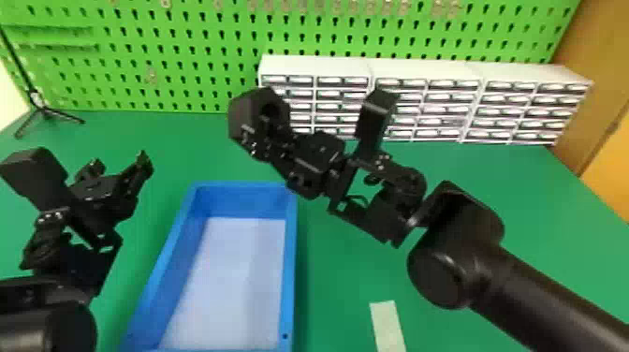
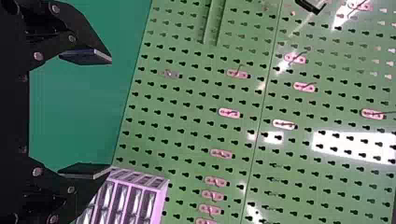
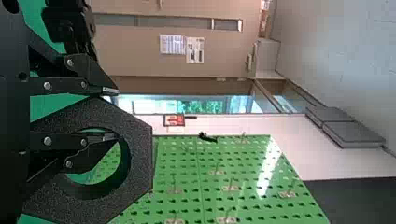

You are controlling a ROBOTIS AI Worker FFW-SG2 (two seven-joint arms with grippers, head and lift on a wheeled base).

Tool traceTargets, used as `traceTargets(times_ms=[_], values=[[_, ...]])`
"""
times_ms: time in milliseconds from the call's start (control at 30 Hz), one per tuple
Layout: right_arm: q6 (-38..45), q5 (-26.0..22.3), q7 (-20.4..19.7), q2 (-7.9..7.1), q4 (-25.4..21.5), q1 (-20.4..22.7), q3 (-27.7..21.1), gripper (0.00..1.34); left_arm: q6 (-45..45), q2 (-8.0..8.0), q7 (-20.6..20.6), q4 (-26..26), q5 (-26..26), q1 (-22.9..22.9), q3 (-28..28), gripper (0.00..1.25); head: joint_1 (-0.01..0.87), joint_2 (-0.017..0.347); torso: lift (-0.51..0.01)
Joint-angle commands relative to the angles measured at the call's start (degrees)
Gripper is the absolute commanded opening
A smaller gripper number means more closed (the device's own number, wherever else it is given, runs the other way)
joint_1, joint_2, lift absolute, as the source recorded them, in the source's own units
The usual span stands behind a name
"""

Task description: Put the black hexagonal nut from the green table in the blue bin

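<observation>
Black nut pinched in right claw, one finger in hole, left claw spread

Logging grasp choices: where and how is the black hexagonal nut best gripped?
Probably by the nut's wall, from an open face of the hole, one finger inside, one outside, as the right claw straddles it. The wide round hole admits a finger; the outer side is flat.

The nut is black, the bin blue, the table green.
</observation>
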Motion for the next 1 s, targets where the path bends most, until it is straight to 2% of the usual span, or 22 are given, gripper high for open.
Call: traceTargets(times_ms=[0,167,733,800,900,967], values=[[0.0,-0.8,0.5,0.52,1.2,-1.3,3.4,0.31,0.0,0.00,0.0,0.3,-0.2,-0.3,-0.2,0.82,0.692,0.008,-0.097],[0.4,-3.0,1.0,0.96,2.4,-2.2,6.0,0.31,0.0,0.00,0.0,0.4,-0.1,-0.5,-0.2,0.82,0.692,0.008,-0.097],[2.2,-4.5,2.1,1.58,2.8,-2.8,7.9,0.32,-0.2,0.00,-0.1,0.6,0.1,-0.6,-0.3,0.82,0.692,0.008,-0.097],[2.7,-5.1,2.1,1.58,2.8,-2.8,8.1,0.38,-0.3,0.00,-0.1,0.6,0.1,-0.6,-0.3,0.82,0.692,0.008,-0.097],[3.3,-5.4,2.1,1.58,2.9,-2.9,8.4,0.59,-0.3,0.00,0.0,0.6,0.1,-0.6,-0.3,0.82,0.692,0.008,-0.097],[3.3,-5.4,2.1,1.58,2.9,-2.9,8.5,0.69,-0.3,0.00,0.0,0.6,0.1,-0.6,-0.3,0.82,0.692,0.008,-0.097]])
